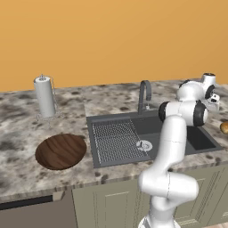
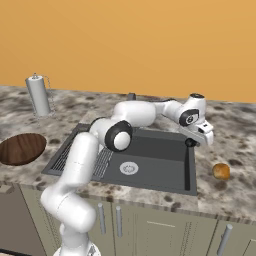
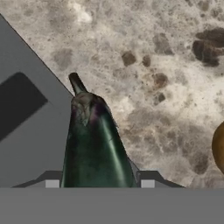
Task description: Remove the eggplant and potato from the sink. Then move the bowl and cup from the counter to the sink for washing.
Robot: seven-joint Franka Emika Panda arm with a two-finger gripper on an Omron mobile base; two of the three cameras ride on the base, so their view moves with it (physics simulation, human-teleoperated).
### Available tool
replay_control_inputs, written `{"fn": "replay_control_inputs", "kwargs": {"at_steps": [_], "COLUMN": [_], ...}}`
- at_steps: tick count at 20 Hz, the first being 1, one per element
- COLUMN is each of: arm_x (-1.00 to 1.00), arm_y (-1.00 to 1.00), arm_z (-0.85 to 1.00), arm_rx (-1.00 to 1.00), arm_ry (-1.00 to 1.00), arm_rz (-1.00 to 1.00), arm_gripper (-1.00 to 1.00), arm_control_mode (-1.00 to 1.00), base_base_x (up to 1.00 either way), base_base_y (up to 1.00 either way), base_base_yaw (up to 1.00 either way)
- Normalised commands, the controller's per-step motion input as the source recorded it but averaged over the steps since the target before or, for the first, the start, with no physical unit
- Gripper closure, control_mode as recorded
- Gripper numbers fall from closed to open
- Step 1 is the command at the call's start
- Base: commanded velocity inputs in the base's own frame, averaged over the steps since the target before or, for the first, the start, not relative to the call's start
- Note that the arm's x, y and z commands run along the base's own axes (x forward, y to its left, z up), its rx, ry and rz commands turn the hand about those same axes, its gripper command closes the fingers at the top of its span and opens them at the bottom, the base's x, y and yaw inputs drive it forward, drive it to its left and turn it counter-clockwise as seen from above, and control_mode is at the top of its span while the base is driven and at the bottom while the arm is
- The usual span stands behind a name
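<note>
The gripper (image 2: 192, 142) is holding the eggplant (image 3: 94, 144) over the sink's (image 2: 165, 165) right rim and the table (image 3: 166, 57); the potato (image 2: 221, 171) is lying on the table right of the sink, the bowl (image 1: 61, 151) sitting left

Eggplant (image 3: 94, 144) held between fingertips (image 3: 51, 183) of hand (image 3: 99, 183), over counter edge.
Nearly black, glossy, green and purple sheen; tapering upward to short stem tip. Pinched low at both sides by the two dark tips. Speckled grey, brown and white counter (image 3: 148, 61) spread behind, upper and right. Dark grey sink (image 3: 22, 118) rim and darker basin corner at left. Orange-tan potato (image 3: 218, 146) cut off at right edge, resting on counter, apart from eggplant.
</note>
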Motion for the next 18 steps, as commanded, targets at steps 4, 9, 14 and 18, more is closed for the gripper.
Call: {"fn": "replay_control_inputs", "kwargs": {"at_steps": [4,9,14,18], "arm_x": [0.12,0.11,0.04,0.06], "arm_y": [-0.36,-0.36,-0.36,-0.24], "arm_z": [-0.06,-0.09,-0.11,-0.19], "arm_rx": [0.0,-0.01,-0.01,-0.02], "arm_ry": [0.0,0.0,0.0,0.0], "arm_rz": [-0.08,-0.08,-0.07,-0.05], "arm_gripper": [1.0,1.0,1.0,1.0], "arm_control_mode": [-1.0,-1.0,-1.0,-1.0], "base_base_x": [0.0,0.0,0.0,0.0], "base_base_y": [0.0,0.0,0.0,0.0], "base_base_yaw": [0.0,0.0,0.0,0.0]}}
